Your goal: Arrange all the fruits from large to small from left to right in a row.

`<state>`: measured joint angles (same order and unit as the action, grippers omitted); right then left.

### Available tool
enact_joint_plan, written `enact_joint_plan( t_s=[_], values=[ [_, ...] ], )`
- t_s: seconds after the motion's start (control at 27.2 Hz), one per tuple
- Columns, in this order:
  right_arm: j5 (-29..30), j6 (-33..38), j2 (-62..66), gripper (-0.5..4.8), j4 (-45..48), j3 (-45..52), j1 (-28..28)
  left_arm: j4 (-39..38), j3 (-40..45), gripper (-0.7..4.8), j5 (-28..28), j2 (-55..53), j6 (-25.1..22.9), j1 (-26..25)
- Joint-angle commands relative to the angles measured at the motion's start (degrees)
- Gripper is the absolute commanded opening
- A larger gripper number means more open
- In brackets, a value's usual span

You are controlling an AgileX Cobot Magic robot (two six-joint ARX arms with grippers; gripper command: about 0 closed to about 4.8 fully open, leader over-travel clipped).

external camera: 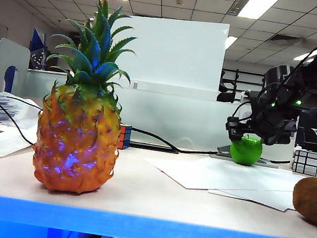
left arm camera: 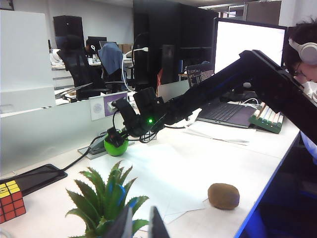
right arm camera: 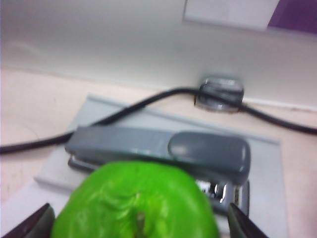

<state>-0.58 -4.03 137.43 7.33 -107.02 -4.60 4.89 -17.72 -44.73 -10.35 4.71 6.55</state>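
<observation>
Desk (external camera: 151,205): pale top with a blue front edge; no brand, label or readable writing shows on any item.

Pineapple (external camera: 76,145): orange body, green spiky crown, upright near the front edge at about 8 o'clock in the exterior view. Papers and a black cable lie at its left, and a puzzle cube stands behind it at its right.

Left gripper (left arm camera: 137,225): points about level past the pineapple's crown (left arm camera: 106,201). Only the two dark finger tips show, standing slightly apart with nothing between them; the jaws read as parted and empty.

Puzzle cube (external camera: 124,136): coloured faces, partly hidden behind the pineapple at its 3 o'clock. A black cable (external camera: 155,139) runs from it along the back partition.

White paper sheets (external camera: 222,176): flat on the desk right of centre, an open stretch between the pineapple and the kiwi.

Apple (external camera: 246,150): glossy bright green, at the back of the desk at about 2 o'clock, set against a grey stapler (right arm camera: 163,151) that lies on a grey plate beside the cable. The partition wall stands close behind, so room there is tight.

Right gripper (external camera: 242,131): reaches down over the apple. In the right wrist view its finger tips (right arm camera: 242,223) stand on either side of the fruit (right arm camera: 136,203), wide apart and not pressing it; jaws open.

Second puzzle cube (external camera: 307,162): grey-white faces, at the apple's 3 o'clock, near the back.

Kiwi (external camera: 316,201): brown oval, at 4 o'clock, cut by the frame's right border, close to the front edge.
</observation>
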Motion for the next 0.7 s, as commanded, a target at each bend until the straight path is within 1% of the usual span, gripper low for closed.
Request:
enact_joint_plan(
  t_s=[0.04,0.26,0.29,0.37,0.4,0.44,0.48,0.51,0.55,0.63,0.7],
  values=[
    [-1.05,-0.55,-0.26,4.79,-0.72,-0.37,-0.07,0.35,-0.17,0.58,0.13,-0.07,-0.20,0.00],
    [-1.40,-0.74,-0.26,4.79,-1.01,-0.37,-0.04,0.35,-0.17,0.58,0.15,-0.07,-0.20,0.00],
    [-1.42,-0.74,-0.24,4.62,-0.90,-0.37,-0.04,0.33,-0.17,0.58,0.15,-0.07,-0.20,0.00],
    [-1.60,-0.76,0.13,2.94,-0.70,-0.39,-0.04,0.35,-0.15,0.58,0.17,-0.07,-0.22,0.00],
    [-2.25,-0.76,0.15,1.87,-1.05,-0.39,-0.04,0.35,-0.15,0.58,0.17,-0.07,-0.24,0.00],
    [-2.27,-0.76,0.20,1.17,-1.07,-0.39,-0.04,0.35,-0.15,0.58,0.20,-0.07,-0.24,0.00],
    [-2.27,-0.74,0.20,0.61,-1.01,-0.39,-0.04,0.33,-0.15,0.58,0.46,-0.07,-0.24,0.00],
    [-2.27,-0.74,0.20,0.23,-0.68,-0.39,-0.04,0.28,-0.15,0.58,0.85,-0.07,-0.24,0.00],
    [-2.25,-0.74,0.17,-0.02,-0.24,-0.46,-0.04,0.26,-0.15,0.58,1.05,-0.07,-0.24,0.00],
    [-1.79,-0.55,-0.11,-0.01,0.09,-1.11,-0.11,-0.09,-0.15,0.58,1.42,-0.09,-1.20,0.00],
    [0.83,-0.31,-1.29,-0.01,-2.89,-2.73,-0.52,-0.20,-0.04,0.58,1.73,-0.11,-1.33,0.00]
  ],
)
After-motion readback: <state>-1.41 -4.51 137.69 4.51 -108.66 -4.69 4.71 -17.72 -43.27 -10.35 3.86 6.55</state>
